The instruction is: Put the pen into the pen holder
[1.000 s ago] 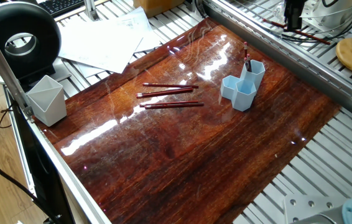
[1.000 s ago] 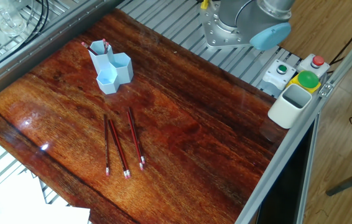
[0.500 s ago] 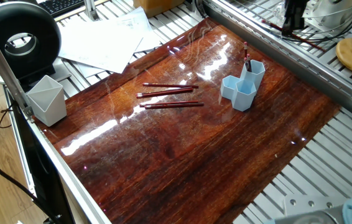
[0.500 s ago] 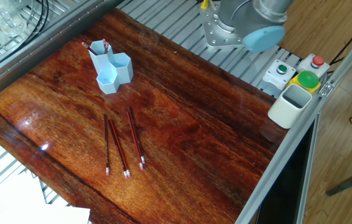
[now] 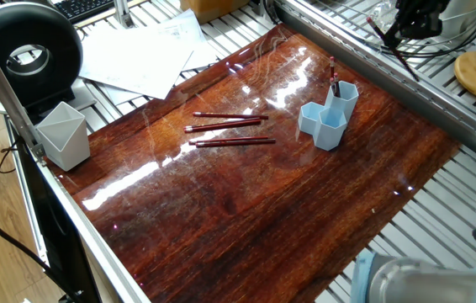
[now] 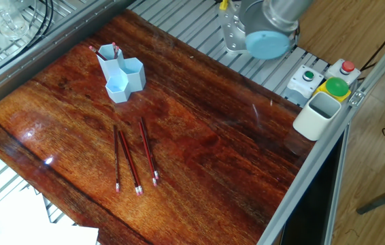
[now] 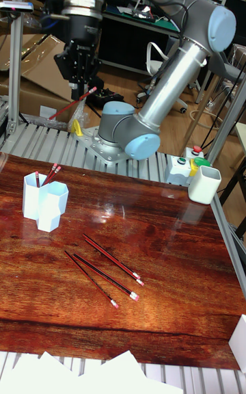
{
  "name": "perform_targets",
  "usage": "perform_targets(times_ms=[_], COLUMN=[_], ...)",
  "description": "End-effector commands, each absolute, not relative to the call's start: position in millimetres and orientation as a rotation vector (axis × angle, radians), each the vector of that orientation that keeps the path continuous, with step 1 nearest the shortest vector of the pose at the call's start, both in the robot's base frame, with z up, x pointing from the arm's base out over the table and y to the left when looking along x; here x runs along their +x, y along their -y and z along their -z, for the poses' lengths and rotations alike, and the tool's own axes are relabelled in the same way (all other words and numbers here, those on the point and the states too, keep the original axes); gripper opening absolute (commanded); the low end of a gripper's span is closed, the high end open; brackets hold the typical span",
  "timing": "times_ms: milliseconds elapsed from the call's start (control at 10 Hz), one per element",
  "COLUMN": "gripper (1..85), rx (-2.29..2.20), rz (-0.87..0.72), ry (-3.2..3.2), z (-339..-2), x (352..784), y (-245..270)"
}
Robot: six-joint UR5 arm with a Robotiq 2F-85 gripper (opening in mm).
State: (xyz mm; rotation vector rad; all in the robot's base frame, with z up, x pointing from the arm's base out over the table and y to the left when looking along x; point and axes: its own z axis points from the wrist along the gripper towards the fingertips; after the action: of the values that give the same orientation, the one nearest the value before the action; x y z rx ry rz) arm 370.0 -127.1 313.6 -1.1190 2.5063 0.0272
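Gripper (image 7: 80, 90) clamped on a red pen (image 7: 71, 104), high above and behind the pen holder (image 7: 43, 201).
Pen slants tip-down to the left; holder sits below, nearer the camera; five pens (image 7: 106, 269) lie on the table (image 7: 171, 278).

Bright, even overhead lighting. White glare streaks across the glossy wooden tabletop (image 5: 246, 194) toward 12 o'clock in one fixed view, toward 9 o'clock in the other. Soft, faint shadows under the pencils (image 7: 109, 267). Motion-blurred arm joint (image 5: 423, 282) at 5 o'clock. Dim, darker background behind the arm in the tall view.
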Motion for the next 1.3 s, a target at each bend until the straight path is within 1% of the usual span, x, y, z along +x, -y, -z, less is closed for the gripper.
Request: perform_targets(times_ms=[0,200,400,600,800,1200], gripper=[1.0,1.0,1.0,1.0,1.0,1.0], rx=[-1.078,-1.058,-1.075,-1.084,-1.071,-1.048], rz=[-0.049,-0.078,-0.074,-0.043,-0.078,-0.113], ry=[-2.353,-2.274,-2.232,-2.237,-2.228,-2.208], z=[-315,-317,-312,-295,-279,-262], x=[391,409,417,422,426,429], y=[116,98,96,102,101,95])
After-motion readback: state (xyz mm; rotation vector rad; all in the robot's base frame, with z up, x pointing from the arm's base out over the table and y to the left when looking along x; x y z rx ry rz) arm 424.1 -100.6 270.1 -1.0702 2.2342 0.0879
